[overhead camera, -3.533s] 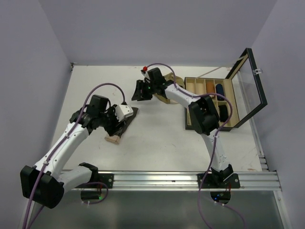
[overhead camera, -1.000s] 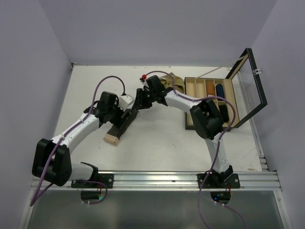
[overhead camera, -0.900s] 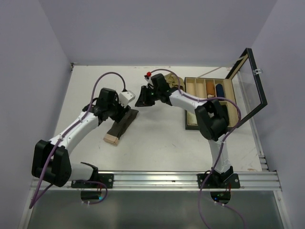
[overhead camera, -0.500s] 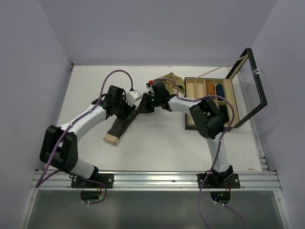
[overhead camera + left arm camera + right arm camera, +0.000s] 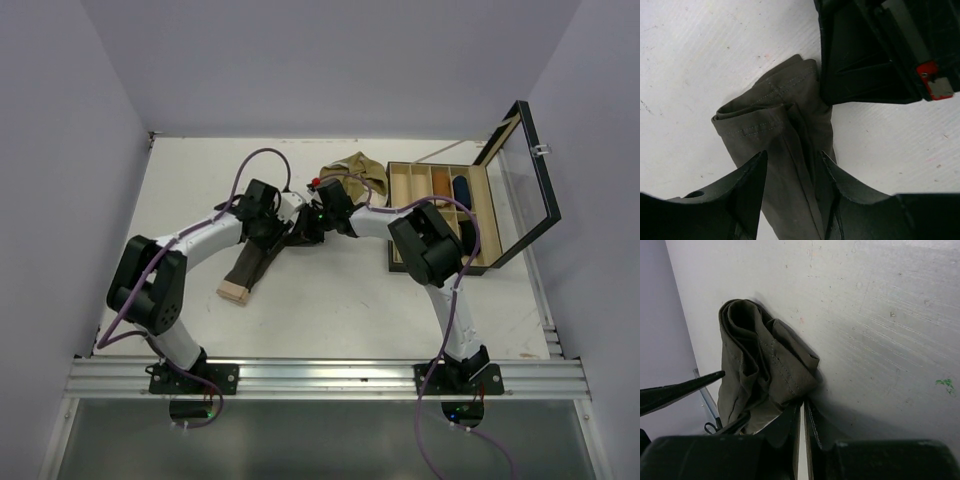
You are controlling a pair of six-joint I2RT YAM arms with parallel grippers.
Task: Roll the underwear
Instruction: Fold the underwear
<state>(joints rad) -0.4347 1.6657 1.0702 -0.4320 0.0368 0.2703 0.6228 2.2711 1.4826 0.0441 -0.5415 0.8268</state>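
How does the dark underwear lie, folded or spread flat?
Folded: the dark underwear is a narrow strip with layered folds at its end.

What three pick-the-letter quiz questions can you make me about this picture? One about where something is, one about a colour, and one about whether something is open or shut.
1. Where is the olive-tan underwear?
A. hanging in the air
B. crumpled on the table beside the wooden box
C. on a chair

2. What colour is the waistband of the dark brown underwear?
A. red
B. blue
C. beige

3. How is the box's lid?
A. open, tilted up
B. shut
C. taken off

Answers:
1 B: it lies just left of the box, at the far side of the table.
2 C: the pale end of the folded strip is beige.
3 A: the glass lid stands up and the compartments show.
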